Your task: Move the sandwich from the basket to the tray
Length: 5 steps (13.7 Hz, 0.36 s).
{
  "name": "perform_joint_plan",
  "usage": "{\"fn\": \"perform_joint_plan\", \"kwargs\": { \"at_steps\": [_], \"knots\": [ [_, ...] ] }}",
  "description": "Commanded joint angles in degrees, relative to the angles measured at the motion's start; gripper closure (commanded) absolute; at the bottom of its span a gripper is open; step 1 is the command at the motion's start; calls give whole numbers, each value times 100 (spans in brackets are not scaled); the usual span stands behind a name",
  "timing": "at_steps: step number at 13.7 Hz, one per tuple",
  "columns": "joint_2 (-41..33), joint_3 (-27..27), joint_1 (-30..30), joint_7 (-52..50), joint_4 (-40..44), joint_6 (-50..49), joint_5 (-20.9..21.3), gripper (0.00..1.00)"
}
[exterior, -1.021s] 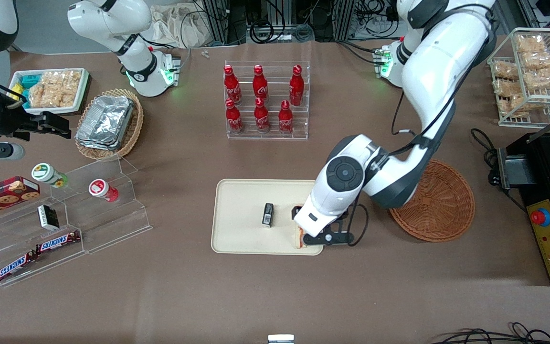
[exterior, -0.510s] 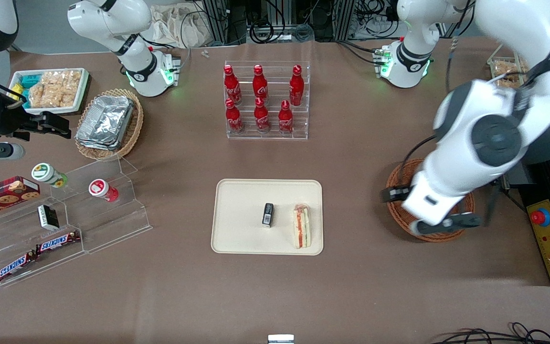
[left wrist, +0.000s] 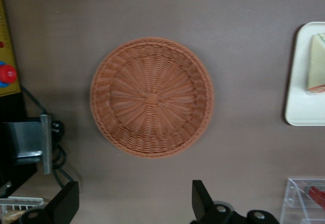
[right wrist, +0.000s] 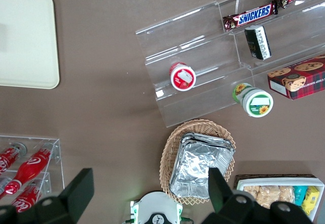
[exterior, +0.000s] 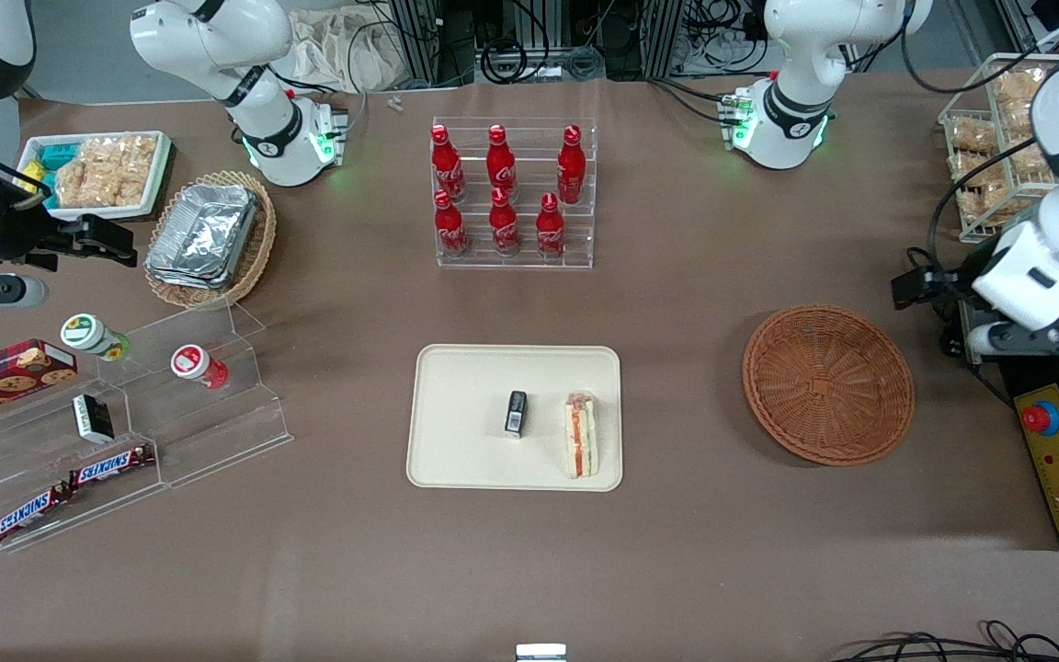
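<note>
The sandwich (exterior: 582, 435) lies on the cream tray (exterior: 465, 441), close to the tray edge that faces the basket, with nothing holding it. Part of the sandwich (left wrist: 316, 64) and a corner of the tray (left wrist: 302, 113) also show in the left wrist view. The round reddish-brown basket (exterior: 828, 383) sits on the table with nothing in it, and the wrist camera looks down on the basket (left wrist: 151, 96) from high above. My left gripper (exterior: 1012, 338) hangs open and holds nothing, up at the working arm's end of the table, past the basket; the gripper (left wrist: 133, 203) has its fingers spread wide.
A small black packet (exterior: 516, 412) lies on the tray beside the sandwich. A black machine with a red button (exterior: 1040, 418) and a wire rack of snacks (exterior: 1017, 138) stand near the gripper. A rack of red bottles (exterior: 513, 198) stands farther from the camera than the tray.
The gripper let go of the sandwich on the tray, then rose and swung over the basket to the working arm's end of the table. The sandwich stays on the tray.
</note>
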Motion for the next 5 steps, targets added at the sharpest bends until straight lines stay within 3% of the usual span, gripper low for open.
{"fn": "perform_joint_plan", "kwargs": {
  "at_steps": [1,3,5],
  "knots": [
    [-177,68,-205,-97,-395,316,219,0],
    [95,-108,-83,-405,-45,246,290,0],
    [367,-685,434,-362,473,10,273,0]
  ]
}}
